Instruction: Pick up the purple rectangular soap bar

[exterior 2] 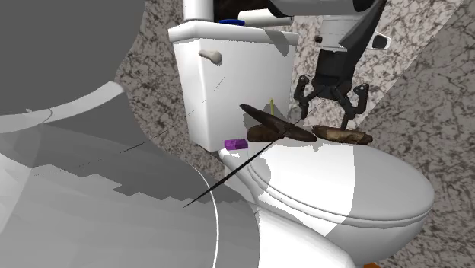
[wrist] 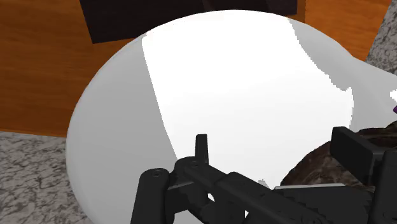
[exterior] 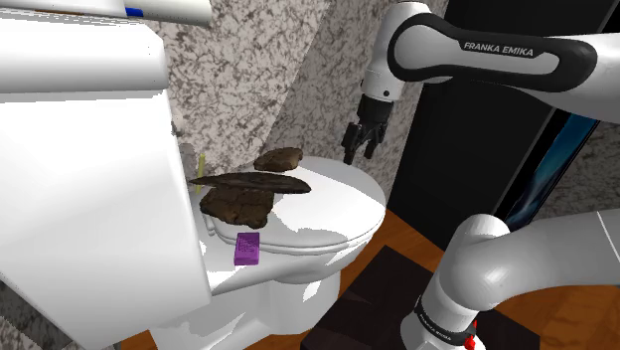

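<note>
A flat, purple, rectangular soap bar (exterior: pixel 248 249) is pictured at the rear edge of the toilet lid (exterior: pixel 333 211); the gripper (exterior: pixel 360 142) is shown with jaws spread.

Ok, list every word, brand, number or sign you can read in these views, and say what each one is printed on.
"FRANKA EMIKA": white letters on the dark band of the white robot arm, in the shoulder view.
No other text can be read: the purple rectangular soap bar and the white toilet tank show no lettering.
</note>
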Controlling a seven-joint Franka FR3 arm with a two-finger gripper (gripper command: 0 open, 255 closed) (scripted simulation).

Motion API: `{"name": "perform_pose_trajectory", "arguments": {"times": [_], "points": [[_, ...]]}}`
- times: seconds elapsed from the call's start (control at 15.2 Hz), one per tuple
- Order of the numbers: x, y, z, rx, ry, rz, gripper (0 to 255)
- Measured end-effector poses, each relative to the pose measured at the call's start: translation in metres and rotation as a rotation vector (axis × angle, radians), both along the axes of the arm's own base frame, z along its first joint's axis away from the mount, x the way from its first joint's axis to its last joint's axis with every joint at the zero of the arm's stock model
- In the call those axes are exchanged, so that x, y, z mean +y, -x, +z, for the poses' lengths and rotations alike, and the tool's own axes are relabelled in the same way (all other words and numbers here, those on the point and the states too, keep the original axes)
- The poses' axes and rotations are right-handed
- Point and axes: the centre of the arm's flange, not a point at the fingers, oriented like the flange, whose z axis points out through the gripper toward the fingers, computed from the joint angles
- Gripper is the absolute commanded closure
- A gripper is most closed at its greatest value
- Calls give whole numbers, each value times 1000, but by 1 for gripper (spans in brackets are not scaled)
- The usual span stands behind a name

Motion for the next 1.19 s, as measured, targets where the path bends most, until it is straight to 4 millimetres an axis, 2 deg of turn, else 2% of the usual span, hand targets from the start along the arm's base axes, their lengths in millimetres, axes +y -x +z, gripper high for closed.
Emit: {"name": "perform_pose_trajectory", "arguments": {"times": [0.13, 0.26, 0.99, 1.19], "points": [[6, 0, -1, 1, 2, -8, 0], [28, 1, -8, 6, 7, -36, 0], [170, -20, -54, 46, 45, -234, 0], [205, -18, -69, 112, 84, -286, 0]]}}
